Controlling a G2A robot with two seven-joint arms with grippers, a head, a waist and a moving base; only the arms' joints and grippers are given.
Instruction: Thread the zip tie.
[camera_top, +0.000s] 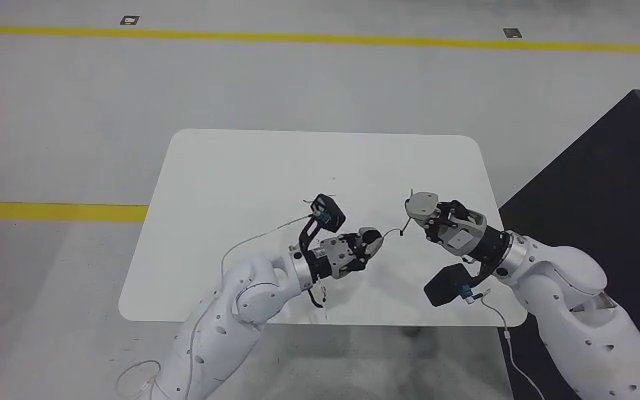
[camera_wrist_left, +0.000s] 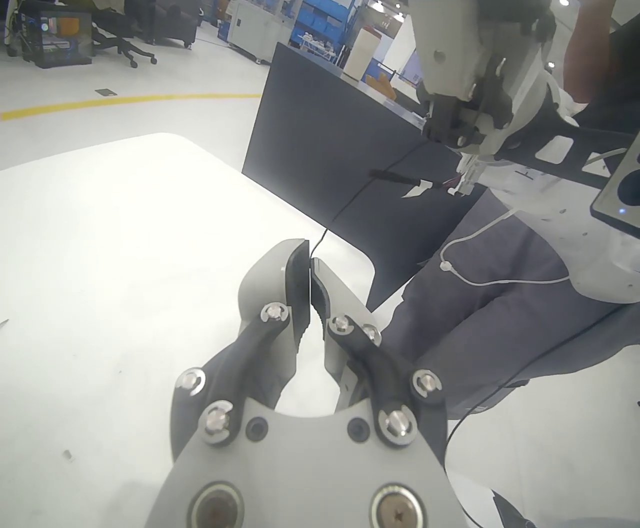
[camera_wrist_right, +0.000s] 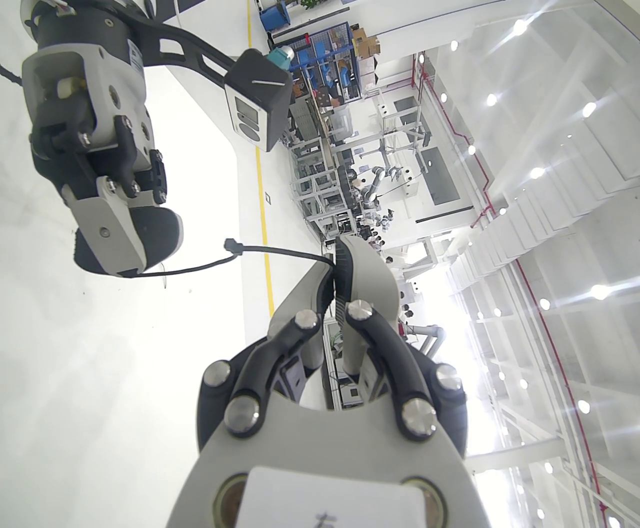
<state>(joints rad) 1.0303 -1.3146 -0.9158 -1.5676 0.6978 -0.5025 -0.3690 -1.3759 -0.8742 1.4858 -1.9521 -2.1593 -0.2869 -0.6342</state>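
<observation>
Status: threading is underway, not finished as far as I can judge. The zip tie (camera_wrist_left: 392, 176) hangs in the air btwn both arms, above the near part of the worktop (camera_top: 250, 180) and not touching it. My left pincer (camera_wrist_left: 311, 257) is clamped on one thin stretch of strap. My right pincer (camera_wrist_right: 334, 262) is clamped on another stretch, jaws pressed together w/ the strap pinched at the tips.

From the right wrist cam, the head (camera_wrist_right: 231, 244) sits btwn the two pincers. One run of strap leads from it to the right pincer. A 2nd run curves up from the left pincer and ends right at the head. Can't tell if the tip has entered the slot or just sits beside it. I see no closed loop pulled snug, so I reckon feeding through and cinching are left to do.

Materials: the tie is black, thin, flexible plastic that bows under its own weight, w/ a small blocky head. Pincer fingers are grey hard shells w/ black ribbed pads (camera_wrist_left: 298, 280), which should hold the slim strap OK. The worktop is white, smooth and matte, w/ rounded corners.
</observation>
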